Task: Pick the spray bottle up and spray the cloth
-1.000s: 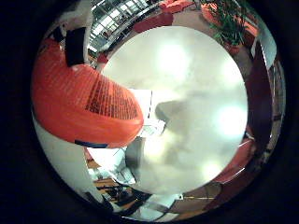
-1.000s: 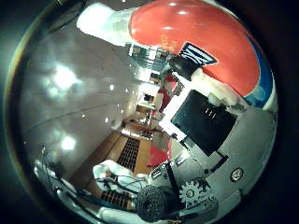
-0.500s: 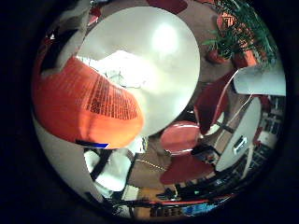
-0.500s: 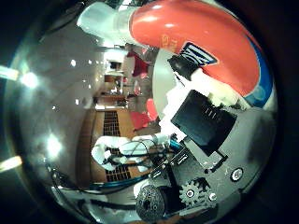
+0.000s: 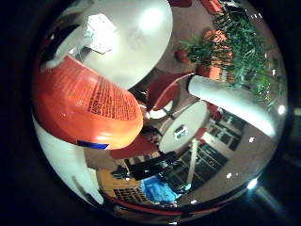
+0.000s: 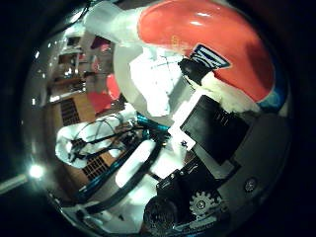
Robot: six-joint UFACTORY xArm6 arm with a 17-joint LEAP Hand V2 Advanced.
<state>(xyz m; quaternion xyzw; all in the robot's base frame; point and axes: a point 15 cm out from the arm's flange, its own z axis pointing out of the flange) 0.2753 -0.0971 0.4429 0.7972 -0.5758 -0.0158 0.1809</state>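
My right hand (image 6: pixel 212 133) is shut on the orange spray bottle (image 5: pixel 89 99). The bottle lies close against the palm and fills much of the little finger side palm view. In the thumb side palm view its orange body (image 6: pixel 202 39) sits under my curled white and black fingers (image 6: pixel 219 94). The white cloth (image 5: pixel 99 34) lies crumpled on a round white table (image 5: pixel 141 47), well away from the hand and beyond the bottle.
Red chairs (image 5: pixel 165 92) stand by the round table, with a smaller round white table (image 5: pixel 183 127) beside them. A potted green plant (image 5: pixel 235 47) and a white column (image 5: pixel 235 94) stand further off. The thumb side palm view shows a room floor and red furniture (image 6: pixel 99 99).
Both views have swung a long way: the hand has moved and turned with the bottle still in its grip. The table and cloth now look smaller and farther off.
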